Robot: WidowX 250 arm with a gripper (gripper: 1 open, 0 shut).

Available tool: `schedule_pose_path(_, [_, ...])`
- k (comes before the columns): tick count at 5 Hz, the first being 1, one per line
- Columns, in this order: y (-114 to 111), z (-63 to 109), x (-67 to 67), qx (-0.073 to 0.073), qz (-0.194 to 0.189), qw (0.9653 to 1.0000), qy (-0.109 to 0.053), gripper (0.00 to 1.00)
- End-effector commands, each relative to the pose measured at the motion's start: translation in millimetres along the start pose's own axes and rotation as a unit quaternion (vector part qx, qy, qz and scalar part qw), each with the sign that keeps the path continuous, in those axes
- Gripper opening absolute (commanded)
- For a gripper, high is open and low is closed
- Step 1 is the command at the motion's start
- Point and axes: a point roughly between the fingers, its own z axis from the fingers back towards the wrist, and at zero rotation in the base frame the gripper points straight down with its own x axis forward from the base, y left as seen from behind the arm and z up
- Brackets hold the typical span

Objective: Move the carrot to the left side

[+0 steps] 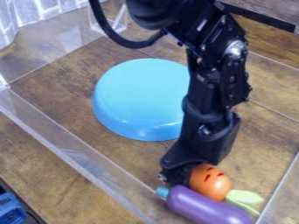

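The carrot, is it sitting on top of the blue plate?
No, the carrot is off the blue plate, down beside the purple eggplant.

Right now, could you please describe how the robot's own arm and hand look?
The arm is black, built from chunky, rounded segments with glossy patches. A thick black cable loops out from its upper part. The hand is dark as well; its exact shape is hard to make out. I cannot read any markings or labels.
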Motion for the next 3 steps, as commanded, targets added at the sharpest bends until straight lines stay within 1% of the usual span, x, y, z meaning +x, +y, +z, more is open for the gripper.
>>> schedule_pose_path(1, [16,30.4,4.0,0.043,-0.018,0.9988,-0.012,0.00])
schedule_pose_path(3, [-4,21.4,-11.9,0.044,-0.058,0.9973,-0.007,0.00])
